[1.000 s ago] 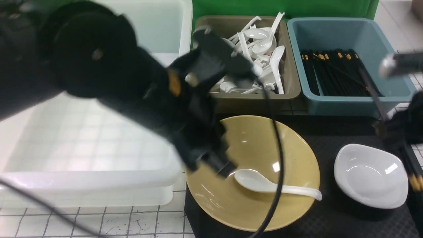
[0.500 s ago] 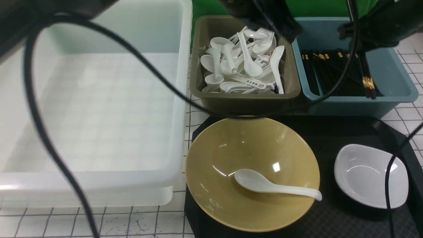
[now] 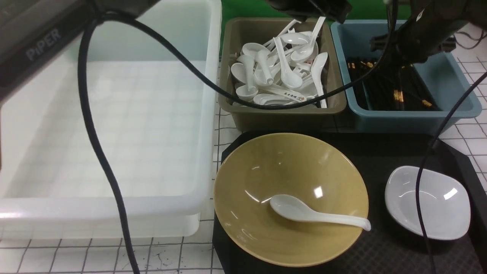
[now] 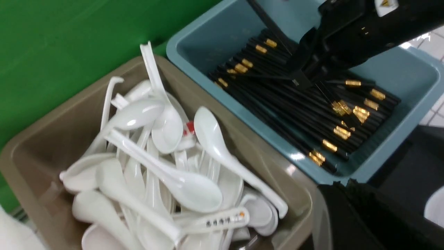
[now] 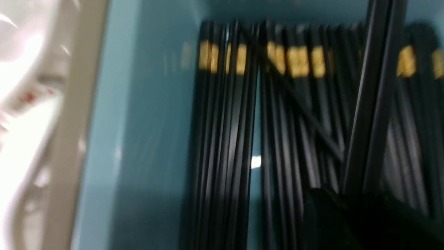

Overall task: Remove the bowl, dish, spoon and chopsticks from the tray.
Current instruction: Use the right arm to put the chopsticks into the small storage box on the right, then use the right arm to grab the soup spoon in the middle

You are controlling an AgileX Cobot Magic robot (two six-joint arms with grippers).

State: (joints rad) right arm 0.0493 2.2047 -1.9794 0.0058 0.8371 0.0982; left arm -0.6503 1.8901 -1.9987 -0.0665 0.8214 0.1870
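My right gripper (image 4: 301,77) over blue bin (image 3: 449,83), chopsticks (image 5: 373,104) hanging tilted beneath; can't tell whether I'm pinching them. Best: release low, lengthwise along the pile (image 3: 374,89), inside rim.

The white gridded worktop (image 3: 171,255) carried the black tray (image 3: 380,152). Left of the tray sat a white tub (image 3: 114,209). Behind the tray stood an olive bin (image 3: 281,120) and a blue bin (image 3: 395,121).
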